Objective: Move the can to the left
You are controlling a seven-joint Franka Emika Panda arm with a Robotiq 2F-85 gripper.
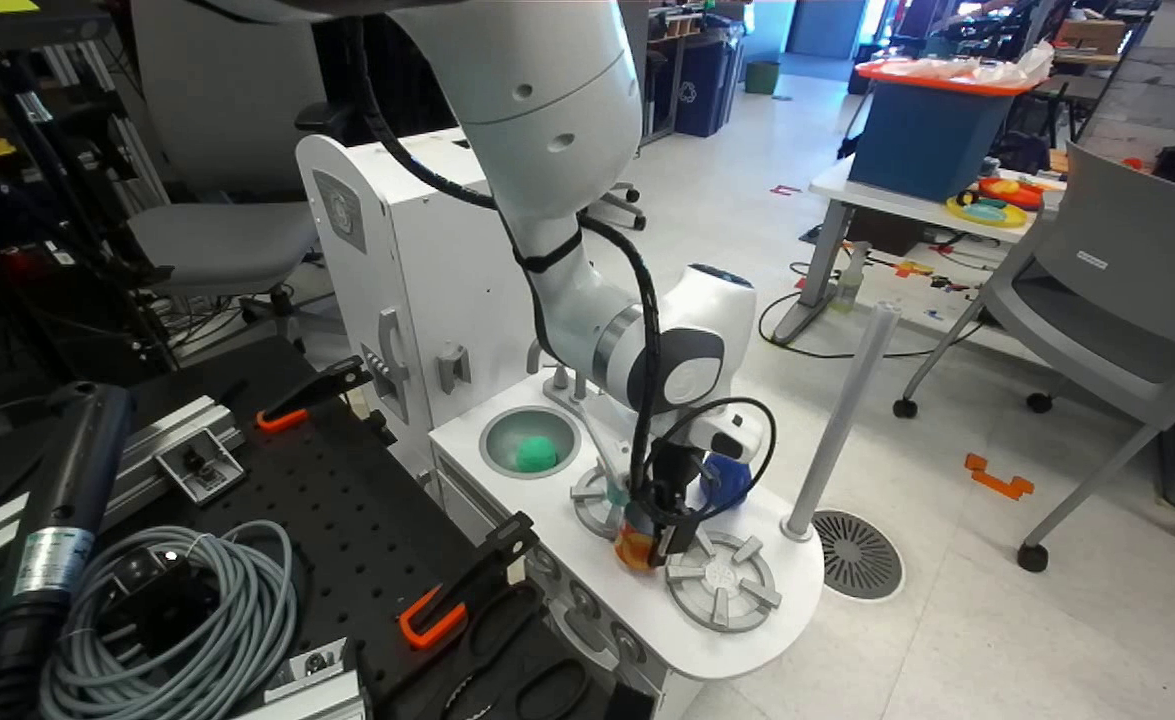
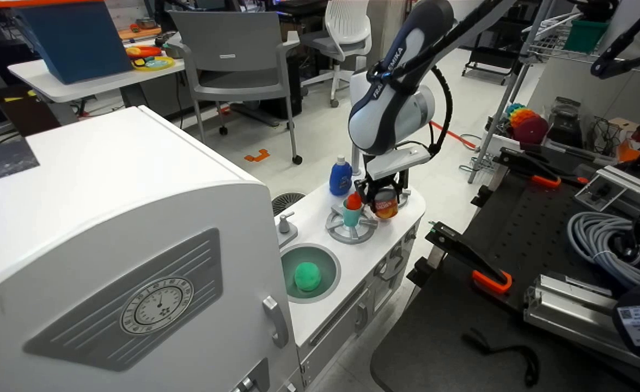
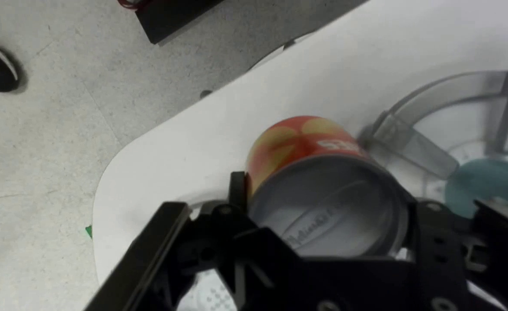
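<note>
Between two burners (image 1: 720, 577), the held can (image 3: 327, 188); cup (image 2: 351, 216) beside; blue bottle (image 2: 341, 178) near.

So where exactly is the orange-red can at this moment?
In an exterior view, the can is just to the picture's right of the teal cup on a grey burner, held by the gripper.

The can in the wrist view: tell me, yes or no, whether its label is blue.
No, the can there bears a red and yellow label.
</note>
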